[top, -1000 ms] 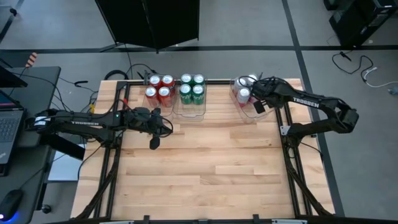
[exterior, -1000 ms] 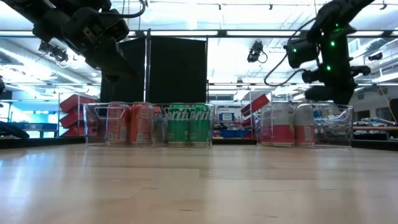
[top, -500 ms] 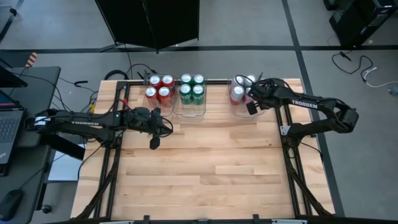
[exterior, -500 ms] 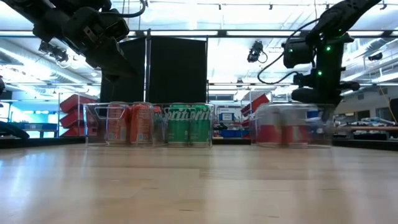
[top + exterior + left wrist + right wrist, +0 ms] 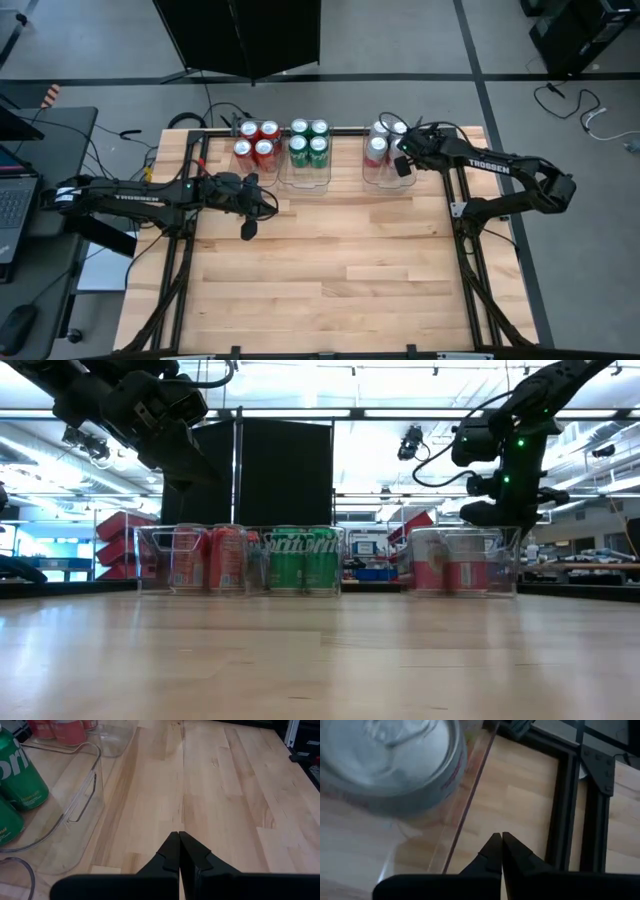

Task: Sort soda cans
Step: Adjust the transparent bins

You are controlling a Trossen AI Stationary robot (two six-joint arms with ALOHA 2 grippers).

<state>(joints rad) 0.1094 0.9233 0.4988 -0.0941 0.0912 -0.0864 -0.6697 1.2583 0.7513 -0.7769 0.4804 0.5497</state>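
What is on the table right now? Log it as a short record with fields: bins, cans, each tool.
left bin: four red cans
middle bin: four green cans
right bin: silver-white cans with red bands
left tool: shut, holding nothing, above the bare table in front of the left bin
right tool: shut, at the right bin's right side, just outside its wall
loose cans: none seen

Red cans (image 5: 255,141), green cans (image 5: 309,140), pale wooden table (image 5: 330,270).
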